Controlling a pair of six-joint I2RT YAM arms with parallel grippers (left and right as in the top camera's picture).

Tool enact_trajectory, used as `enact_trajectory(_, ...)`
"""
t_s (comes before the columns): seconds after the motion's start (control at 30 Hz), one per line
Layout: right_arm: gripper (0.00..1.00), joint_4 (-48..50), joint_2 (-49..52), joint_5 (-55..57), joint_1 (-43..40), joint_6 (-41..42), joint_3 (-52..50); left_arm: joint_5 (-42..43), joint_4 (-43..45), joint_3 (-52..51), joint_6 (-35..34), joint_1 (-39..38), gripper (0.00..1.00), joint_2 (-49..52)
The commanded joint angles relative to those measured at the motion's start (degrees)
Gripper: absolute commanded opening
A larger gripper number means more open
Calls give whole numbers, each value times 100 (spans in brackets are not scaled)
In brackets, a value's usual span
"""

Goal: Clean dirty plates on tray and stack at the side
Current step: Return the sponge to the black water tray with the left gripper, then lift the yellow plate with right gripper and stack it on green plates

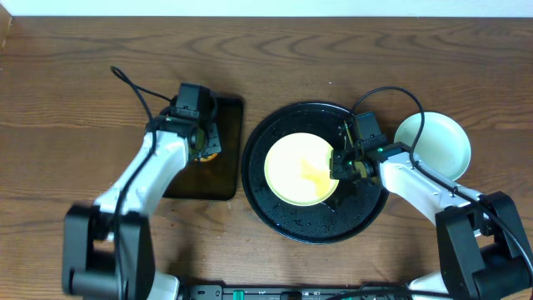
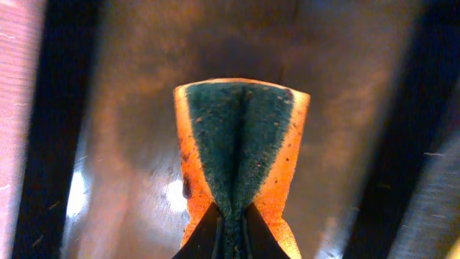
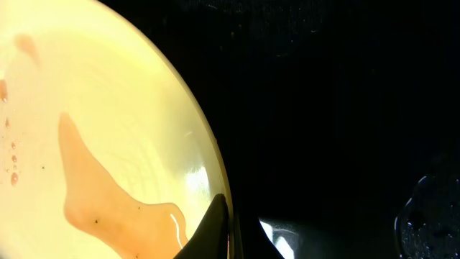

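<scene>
Overhead — left claw (image 1: 205, 148) clamps sponge (image 2: 241, 144), right claw (image 1: 337, 164) plate (image 1: 296, 167).

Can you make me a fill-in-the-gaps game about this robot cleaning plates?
The left tool pinches an orange and green ____.
The plate lying in the black tray is ____.
The pale plate sits off the tray, on the ____ arm's side.
Missing words: sponge, yellow, right.
</scene>
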Motion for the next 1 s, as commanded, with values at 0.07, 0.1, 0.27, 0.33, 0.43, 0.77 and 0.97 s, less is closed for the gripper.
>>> enact_trajectory(0.07,1,-4,109,33,74,-59,-57,459,74,7,479,470,10,723)
enact_trajectory(0.1,1,-4,109,33,74,-59,-57,461,72,7,479,531,13,769)
enact_trajectory(0.27,1,0,109,37,74,-59,-57,721,17,50,474,730,72,645)
enact_trajectory(0.33,1,57,109,37,74,-59,-57,1067,-190,186,457,745,73,365)
enact_trajectory(0.43,1,155,109,37,74,-59,-57,1331,-258,210,424,706,73,-96)
enact_trajectory(0.77,1,538,-98,68,72,-520,-7,1357,-619,210,409,562,73,-1276)
enact_trajectory(0.97,1,533,-994,702,70,-1143,50,1357,-815,203,409,562,74,-1353)
